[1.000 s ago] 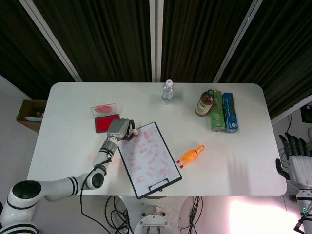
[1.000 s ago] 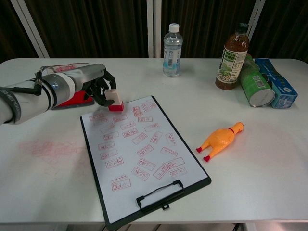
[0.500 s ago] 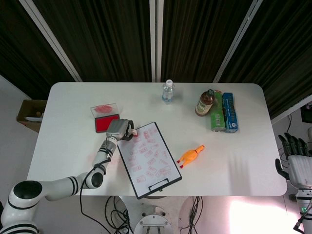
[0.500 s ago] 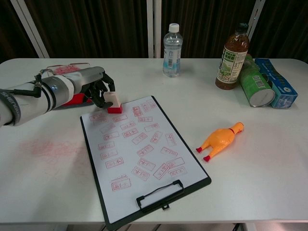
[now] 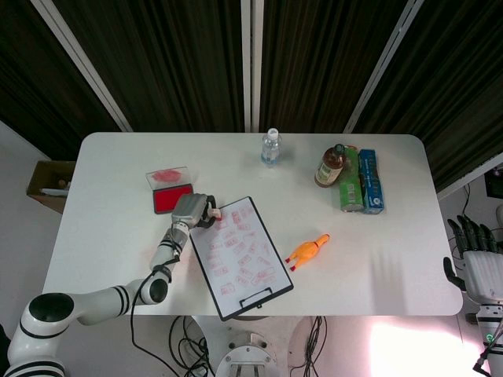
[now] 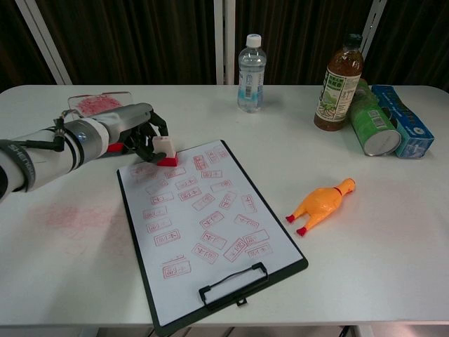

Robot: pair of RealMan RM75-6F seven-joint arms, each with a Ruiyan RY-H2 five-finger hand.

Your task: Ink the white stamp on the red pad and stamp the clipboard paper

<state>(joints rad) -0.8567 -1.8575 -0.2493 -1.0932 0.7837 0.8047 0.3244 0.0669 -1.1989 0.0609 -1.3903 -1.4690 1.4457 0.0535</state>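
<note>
My left hand (image 6: 133,133) (image 5: 189,210) grips the white stamp (image 6: 163,149) (image 5: 212,212), whose red base sits down on the middle of the top edge of the clipboard paper (image 6: 200,217) (image 5: 240,253). The paper carries several red stamp marks. The red ink pad (image 5: 170,199) lies just left of the clipboard, and in the chest view my hand hides most of the pad (image 6: 115,148). My right hand (image 5: 477,263) hangs off the table's right edge with its fingers apart and nothing in it. It does not show in the chest view.
The pad's clear lid (image 6: 97,104) lies behind the pad. A water bottle (image 6: 250,64), a brown bottle (image 6: 338,83), a green can (image 6: 372,128) and a blue box (image 6: 398,119) stand at the back. An orange rubber chicken (image 6: 320,203) lies right of the clipboard.
My left hand has come down and slightly left, bringing the stamp from just above the paper onto the middle of its top edge. The right hand has barely moved.
</note>
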